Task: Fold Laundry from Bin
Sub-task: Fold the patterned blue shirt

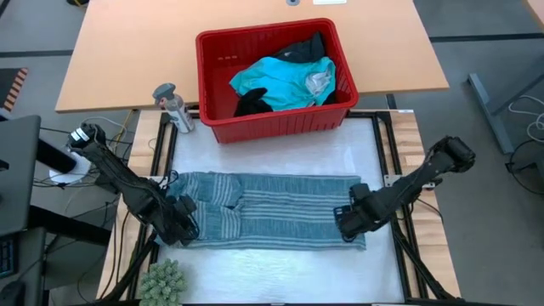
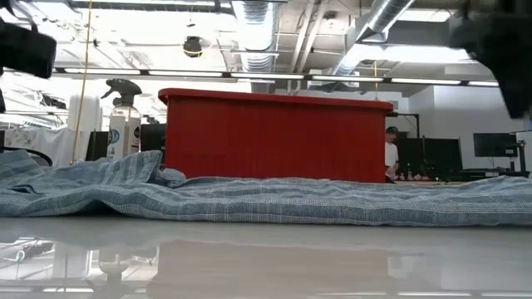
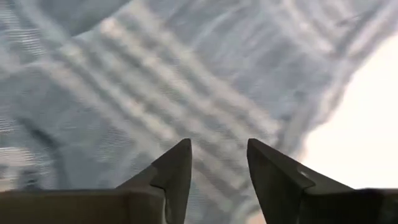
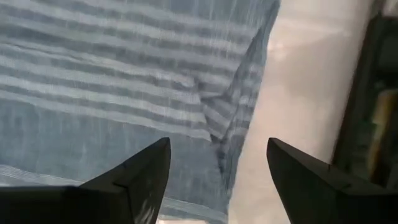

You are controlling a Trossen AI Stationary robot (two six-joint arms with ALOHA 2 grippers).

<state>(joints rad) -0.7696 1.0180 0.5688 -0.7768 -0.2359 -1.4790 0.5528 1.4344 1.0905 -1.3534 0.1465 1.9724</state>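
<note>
A blue-grey striped garment (image 1: 268,208) is spread flat across the white worktop (image 1: 280,144), lying lengthwise from left to right, near of the red bin (image 1: 276,123). In the low view the same garment (image 2: 274,199) is seen as a low, rumpled band in front of the bin (image 2: 274,137), slightly bunched towards the left.

The bin is placed at the far edge of the white surface, and inside it a bright turquoise garment (image 1: 285,81) is heaped together with black garments (image 1: 306,49). A small grey bottle (image 1: 172,106) is stood just to the left of the bin, and a green spiky object (image 1: 161,282) is seen at the near left corner.

The left gripper (image 1: 185,228) is lowered over the left end of the striped garment; in the left wrist view its fingers (image 3: 177,168) are parted by a narrow gap above the cloth (image 3: 155,81), and nothing is held between them.

The right gripper (image 1: 347,223) is positioned over the right end of the garment; in the right wrist view its fingers (image 4: 146,171) are spread wide above the cloth's edge (image 4: 124,81), with nothing gripped.

In the room beyond, a person (image 2: 391,154) is visible at the right of the bin.
</note>
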